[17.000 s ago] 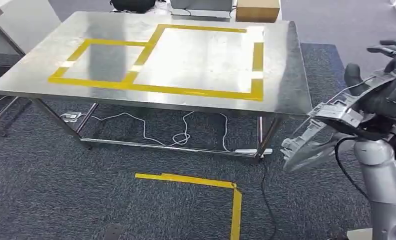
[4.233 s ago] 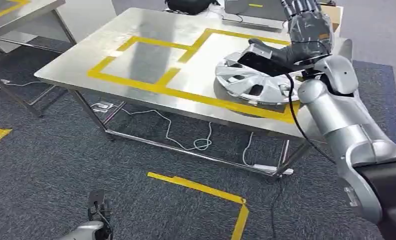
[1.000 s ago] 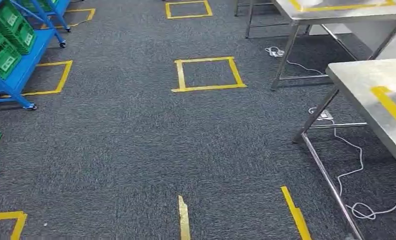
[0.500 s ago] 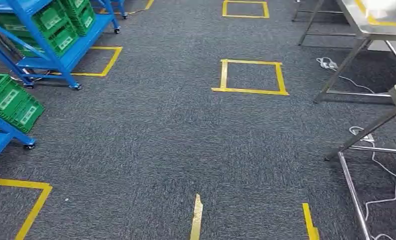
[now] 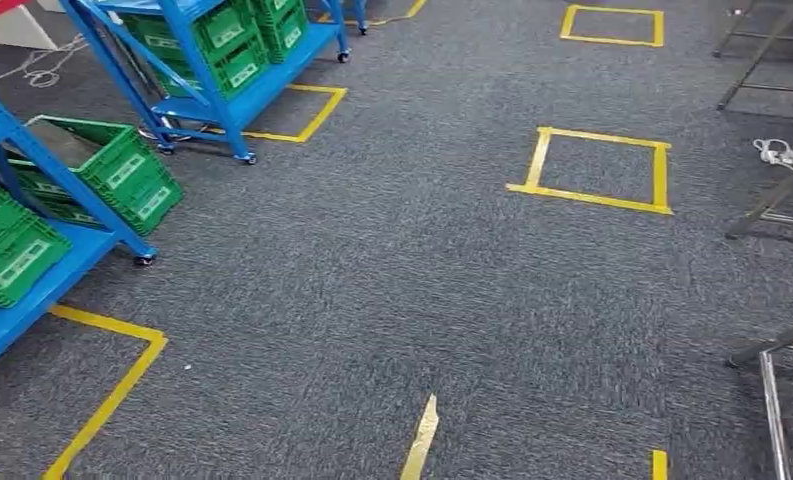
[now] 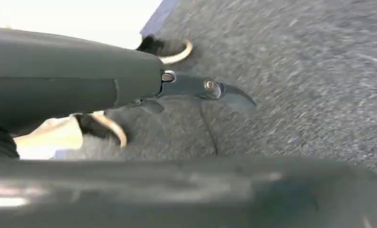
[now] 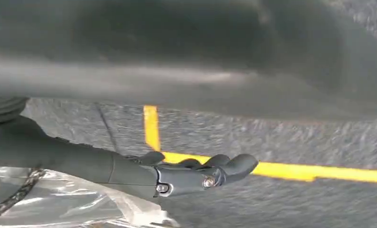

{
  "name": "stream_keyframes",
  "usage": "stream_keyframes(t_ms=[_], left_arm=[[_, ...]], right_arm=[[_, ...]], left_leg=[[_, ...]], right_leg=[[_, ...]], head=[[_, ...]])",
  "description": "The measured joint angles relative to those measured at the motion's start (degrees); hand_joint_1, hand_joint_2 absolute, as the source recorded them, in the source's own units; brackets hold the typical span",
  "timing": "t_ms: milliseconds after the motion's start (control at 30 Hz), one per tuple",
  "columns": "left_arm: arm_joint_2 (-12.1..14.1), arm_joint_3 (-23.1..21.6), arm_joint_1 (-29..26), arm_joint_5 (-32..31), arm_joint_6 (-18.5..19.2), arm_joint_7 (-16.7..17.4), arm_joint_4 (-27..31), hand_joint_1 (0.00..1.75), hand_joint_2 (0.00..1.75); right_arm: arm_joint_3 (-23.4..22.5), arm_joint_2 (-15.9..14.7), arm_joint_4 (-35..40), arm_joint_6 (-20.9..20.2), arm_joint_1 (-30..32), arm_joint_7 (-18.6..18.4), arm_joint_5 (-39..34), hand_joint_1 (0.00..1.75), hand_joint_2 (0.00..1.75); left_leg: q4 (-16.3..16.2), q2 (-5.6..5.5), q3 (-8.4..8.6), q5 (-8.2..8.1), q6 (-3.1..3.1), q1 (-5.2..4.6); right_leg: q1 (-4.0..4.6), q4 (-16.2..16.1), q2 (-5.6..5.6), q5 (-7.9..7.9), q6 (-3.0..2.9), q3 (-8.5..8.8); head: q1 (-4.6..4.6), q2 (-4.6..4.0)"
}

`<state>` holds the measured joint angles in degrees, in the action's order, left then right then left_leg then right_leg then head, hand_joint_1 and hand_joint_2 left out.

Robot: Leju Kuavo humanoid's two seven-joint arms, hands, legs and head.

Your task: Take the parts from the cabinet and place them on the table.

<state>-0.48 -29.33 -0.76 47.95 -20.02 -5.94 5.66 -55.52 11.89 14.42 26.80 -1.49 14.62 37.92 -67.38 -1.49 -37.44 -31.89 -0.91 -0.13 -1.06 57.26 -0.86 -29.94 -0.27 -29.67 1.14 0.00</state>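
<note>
The head view looked down on grey carpet (image 5: 372, 300) marked with yellow tape squares (image 5: 594, 168). Two blue wheeled racks, the cabinets of the task, stood at the left: a nearer rack (image 5: 32, 270) at the picture's left edge and a farther rack (image 5: 212, 90) beyond it, both carrying green crates (image 5: 122, 175), some tilted on the shelves. Whether any parts lay in the crates could not be told from here. Metal table legs (image 5: 772, 200) and a white cable (image 5: 777, 153) showed at the right edge. In the left wrist view the left hand (image 6: 196, 90) hung over the carpet, its dark fingers extended and apart, with nothing in them. In the right wrist view the right hand (image 7: 196, 173) hung over the carpet beside a strip of yellow tape (image 7: 272, 170), its fingers slightly curled and holding nothing; a clear, shiny plastic surface (image 7: 72, 204) lay behind it, too blurred to identify
</note>
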Motion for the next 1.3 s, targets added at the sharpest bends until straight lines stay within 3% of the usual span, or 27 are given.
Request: stream_keyframes(t_ms=[67, 100, 133, 200, 233, 267, 400, 467, 500, 567, 600, 633, 700, 733, 767, 800, 900, 933, 967, 1000, 1067, 1100, 1167, 1200, 1233, 1267, 1300], left_arm=[[-0.02, -0.11, 0.16, 0.00, 0.00, 0.00, 0.00, 0.00, 0.00], [-0.02, -0.15, 0.12, 0.00, 0.00, 0.00, 0.00, 0.00, 0.00], [0.02, -0.20, -0.10, 0.00, -0.02, 0.00, 0.00, 0.00, 0.00], [0.04, -0.26, -0.34, 0.09, -0.37, 0.00, 0.00, 0.00, 0.00], [0.04, -0.35, -0.30, 0.13, -0.74, 0.02, 0.00, 0.00, 0.00], [0.02, -0.52, 0.07, 0.26, -1.26, 0.06, 0.00, 0.00, 0.00], [-0.30, -1.68, -0.04, -0.20, -2.73, 0.46, 0.00, 0.00, 0.00], [-0.63, -2.30, -0.01, -0.48, -3.59, 0.46, 0.00, 0.00, 0.00], [-0.76, -2.64, 0.21, -0.57, -3.97, 0.33, 0.00, 0.00, 0.00], [-1.31, -3.19, 0.46, -0.65, -4.52, -0.07, 0.00, 0.00, 0.00], [-1.51, -3.45, 0.42, -0.98, -4.66, -0.13, 0.00, 0.00, 0.00], [-1.83, -3.87, 0.43, -1.31, -4.89, -0.13, 0.00, 0.00, 0.00], [-2.38, -4.57, 0.50, -1.81, -5.35, -0.13, 0.00, 0.00, 0.00], [-2.65, -4.85, 0.51, -1.97, -5.40, -0.13, 0.00, 0.00, 0.00], [-2.78, -5.14, 0.69, -2.19, -5.53, -0.15, 0.00, 0.00, 0.00], [-2.99, -5.46, 0.89, -2.21, -5.60, -0.22, 0.00, 0.00, 0.00], [-3.28, -5.86, 0.72, -1.75, -5.64, -1.36, 0.00, 0.00, 0.00], [-3.28, -5.86, 0.71, -1.18, -5.51, -2.06, 0.02, 0.00, 0.00], [-3.43, -5.84, 0.78, -0.35, -5.29, -2.88, 0.02, 0.00, 0.00], [-3.52, -5.79, 0.99, 0.31, -5.07, -3.43, 0.07, 0.00, 0.00], [-3.67, -5.70, 1.20, 0.85, -5.07, -3.93, 0.17, 0.00, 0.00], [-3.76, -5.70, 1.23, 0.94, -5.07, -3.91, 0.20, 0.00, 0.00], [-3.89, -5.70, 1.04, 0.96, -5.36, -3.23, 0.20, 0.00, 0.00], [-3.89, -5.70, 1.03, 1.03, -5.55, -2.77, 0.20, 0.00, 0.00], [-3.91, -5.70, 1.06, 1.03, -5.71, -2.49, 0.20, 0.00, 0.00], [-3.91, -5.70, 1.15, 1.03, -5.83, -2.25, 0.20, 0.00, 0.00], [-3.91, -5.70, 1.48, 1.03, -6.05, -2.12, 0.20, 0.00, 0.00]], right_arm=[[0.06, 0.00, -0.09, 0.00, 0.30, -0.02, -0.02, 0.00, 0.00], [0.09, 0.00, -0.09, 0.02, 0.30, -0.02, -0.02, 0.00, 0.00], [0.13, 0.00, -0.09, 0.42, 0.22, -0.02, 0.44, 0.00, 0.00], [1.14, 0.04, -0.20, 2.67, 0.20, -0.07, 2.98, 0.00, 0.00], [1.97, 0.04, -0.31, 3.50, 0.27, -0.20, 4.46, 0.00, 0.00], [2.77, 0.16, -0.52, 3.65, 0.35, -0.63, 5.94, 0.00, 0.00], [4.83, 0.55, -0.79, 4.09, 0.01, -0.46, 8.17, 0.00, 0.00], [5.51, 0.74, -0.81, 5.45, 0.13, 1.36, 8.57, 0.00, 0.00], [5.66, 0.87, -0.81, 6.27, 0.26, 2.25, 8.63, 0.00, 0.00], [5.90, 1.03, -0.87, 7.30, 0.61, 3.04, 9.05, 0.00, 0.00], [6.08, 1.09, -0.96, 7.45, 0.69, 3.06, 9.64, 0.00, 0.00], [6.40, 1.09, -1.03, 7.54, 0.74, 2.63, 10.20, 0.00, 0.00], [6.95, 1.09, -1.05, 7.54, 0.72, 1.69, 10.64, 0.00, 0.00], [7.06, 1.09, -1.09, 7.52, 0.71, 1.46, 10.69, 0.00, 0.00], [7.19, 1.09, -1.27, 7.47, 0.71, 1.18, 10.75, 0.00, 0.00], [7.25, 1.14, -1.40, 7.43, 0.67, 1.16, 10.84, 0.00, 0.00], [7.72, 1.14, -1.42, 6.45, 0.62, 1.22, 11.65, 0.00, 0.00], [8.00, 1.16, -1.42, 6.10, 0.46, 1.31, 11.93, 0.00, 0.00], [8.30, 1.16, -1.42, 5.94, 0.37, 1.40, 12.35, 0.00, 0.00], [8.55, 1.16, -1.44, 5.88, 0.39, 1.42, 12.74, 0.00, 0.00], [8.72, 1.16, -1.46, 5.81, 0.53, 1.25, 13.07, 0.00, 0.00], [8.74, 1.16, -1.46, 5.81, 0.53, 1.20, 13.24, 0.00, 0.00], [9.03, 1.16, -1.49, 5.77, 0.41, 0.59, 13.42, 0.00, 0.00], [9.16, 1.16, -1.51, 5.75, 0.39, -0.16, 13.44, 0.00, 0.00], [9.22, 1.18, -1.51, 5.77, 0.41, -0.35, 13.51, 0.00, 0.00], [9.24, 1.22, -1.53, 5.79, 0.45, -0.50, 13.53, 0.00, 0.00], [9.25, 1.25, -1.60, 5.84, 0.50, -0.63, 13.61, 0.00, 0.00]], left_leg=[[-8.15, 0.90, -3.84, -2.97, -0.25, 0.19], [-8.68, 1.01, -4.06, -2.47, -0.27, 0.31], [-6.53, 1.13, -2.81, -0.52, -0.25, 0.37], [2.95, 2.44, 2.19, 4.53, 0.13, 0.29], [7.51, 5.45, 4.44, 5.64, 0.52, -0.04], [8.71, 6.33, 5.07, 4.66, 0.65, -0.76], [9.37, 3.88, 5.11, 4.65, 2.15, -0.67], [9.68, 2.89, 5.32, 4.93, 2.75, -0.20], [9.68, 2.16, 5.21, 4.98, 2.99, -0.15], [9.63, 0.44, 5.20, 4.94, 3.15, -0.19], [9.63, -0.49, 5.30, 4.92, 3.17, -0.19], [9.60, -1.30, 5.43, 4.86, 3.15, -0.18], [9.50, -3.03, 5.79, 4.66, 2.86, -0.04], [9.40, -3.77, 5.82, 4.50, 2.61, 0.03], [8.96, -4.34, 5.55, 4.27, 2.25, -0.31], [8.74, -5.24, 5.08, 4.27, 1.99, -0.18], [9.15, -7.27, 4.56, 4.78, 0.79, 0.27], [8.58, -5.97, 4.53, 4.31, 0.70, 0.25], [6.42, -2.46, 3.60, 2.64, 0.36, -0.03], [2.42, -0.62, 1.72, 0.35, 0.07, 0.01], [-6.11, 0.65, -2.40, -3.23, -0.32, 0.22], [-8.38, 0.85, -3.49, -3.57, -0.47, 0.36], [-4.71, 1.15, -1.52, -0.18, -0.48, 0.47], [0.14, 1.77, 0.97, 2.56, -0.27, 0.45], [5.06, 3.39, 3.47, 4.88, 0.13, 0.28], [7.90, 6.12, 5.00, 4.81, 0.55, -0.22], [8.93, 6.26, 5.32, 4.34, 0.99, -0.67]], right_leg=[[0.25, 0.02, 2.39, -0.28, -0.17, 0.07], [0.29, 0.02, 3.28, -0.40, -0.17, 0.16], [0.32, 0.02, 4.15, -0.54, -0.15, 0.33], [0.34, 0.02, 5.47, -0.90, 0.06, 0.96], [0.42, -0.01, 6.06, -1.12, 0.25, 1.19], [0.94, 0.22, 6.71, -1.56, 0.71, 0.64], [0.91, -0.19, 9.26, -2.12, 1.82, 2.33], [0.54, 3.25, 3.51, -4.57, 2.21, 0.47], [0.44, 7.56, 2.04, -6.65, 2.31, -1.67], [0.41, 16.88, 1.05, -9.68, 2.48, -6.80], [0.41, 18.51, 0.97, -9.14, 2.55, -8.26], [0.40, 17.19, 0.95, -7.29, 2.49, -8.29], [0.35, 8.92, 0.19, -1.43, 2.34, -5.33], [0.12, 3.61, -2.23, 1.29, 2.29, -3.33], [-0.18, 1.84, -5.26, 0.63, 2.15, -2.78], [-0.36, 1.15, -4.90, 0.37, 1.90, -1.83], [-0.01, 0.98, -2.93, 0.58, 0.90, -1.81], [-0.30, 0.56, -1.95, 0.79, 0.52, -1.57], [-0.23, 0.38, -1.27, 0.67, 0.12, -1.31], [-0.10, 0.38, -0.25, 0.57, -0.09, -1.16], [0.05, 0.40, 1.83, 0.22, -0.32, -0.97], [0.10, 0.41, 2.73, 0.08, -0.33, -0.88], [0.13, 0.41, 4.24, -0.29, -0.21, -0.43], [0.14, 0.41, 4.92, -0.53, -0.12, -0.02], [0.18, 0.40, 5.56, -0.78, 0.01, 0.41], [0.32, 0.39, 6.12, -1.04, 0.24, 0.45], [0.70, 0.59, 6.64, -1.45, 0.77, 0.58]], head=[[0.02, 0.00], [0.02, 0.00], [0.04, 0.00], [0.07, 0.00], [0.04, 0.00], [0.13, 0.00], [-0.11, 0.00], [-0.76, 0.00], [-0.83, 0.00], [-0.83, 0.00], [-0.76, 0.00], [-0.79, 0.00], [-0.79, 0.00], [-0.85, 0.00], [-0.81, 0.00], [-0.70, 0.00], [-0.79, 0.00], [-0.70, 0.00], [-0.22, 0.00], [-0.04, 0.00], [-0.13, 0.00], [-0.13, 0.00], [-0.09, 0.00], [-0.11, 0.00], [-0.11, 0.00], [-0.15, 0.00], [-0.06, 0.00]])
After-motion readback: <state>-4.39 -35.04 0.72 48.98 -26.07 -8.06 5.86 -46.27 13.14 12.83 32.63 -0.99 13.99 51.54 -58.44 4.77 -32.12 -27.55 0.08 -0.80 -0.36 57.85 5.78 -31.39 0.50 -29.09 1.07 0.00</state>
